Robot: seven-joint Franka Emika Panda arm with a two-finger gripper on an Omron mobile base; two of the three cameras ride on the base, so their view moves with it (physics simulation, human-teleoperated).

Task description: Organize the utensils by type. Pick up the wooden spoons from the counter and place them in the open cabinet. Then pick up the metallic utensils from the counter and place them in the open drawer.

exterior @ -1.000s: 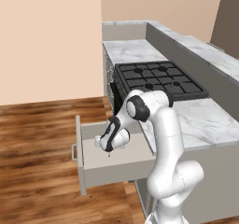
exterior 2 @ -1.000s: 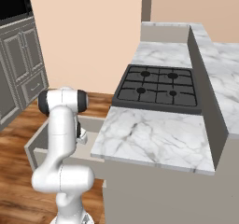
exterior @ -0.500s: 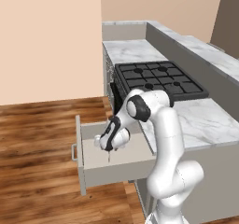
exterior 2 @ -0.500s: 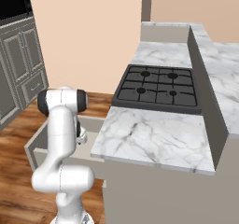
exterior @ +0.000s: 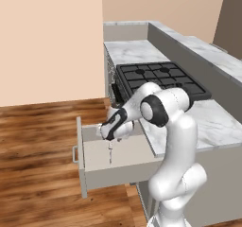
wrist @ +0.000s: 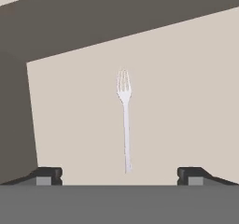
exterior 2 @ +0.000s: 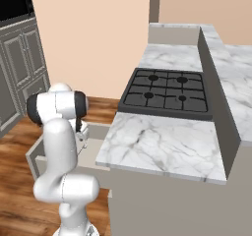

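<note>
Step in hand: depositing metallic utensils. The gripper (wrist: 119, 174) hangs over the open drawer (exterior: 94, 167), jaws spread wide and holding nothing. A thin silver fork (wrist: 124, 120) lies flat on the drawer's pale matte floor — tines toward 12 o'clock in the hand view, handle between the fingertips. Judged next move: lift clear and return to the counter (exterior 2: 162, 144) (white marble, grey-veined) for any remaining utensil. The fork is slender, smooth and prone to sliding.

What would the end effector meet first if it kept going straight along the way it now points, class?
Probably the silver fork lying on the drawer floor; the open end effector points down at it. Otherwise, the floor itself, since depth is unclear.
</note>
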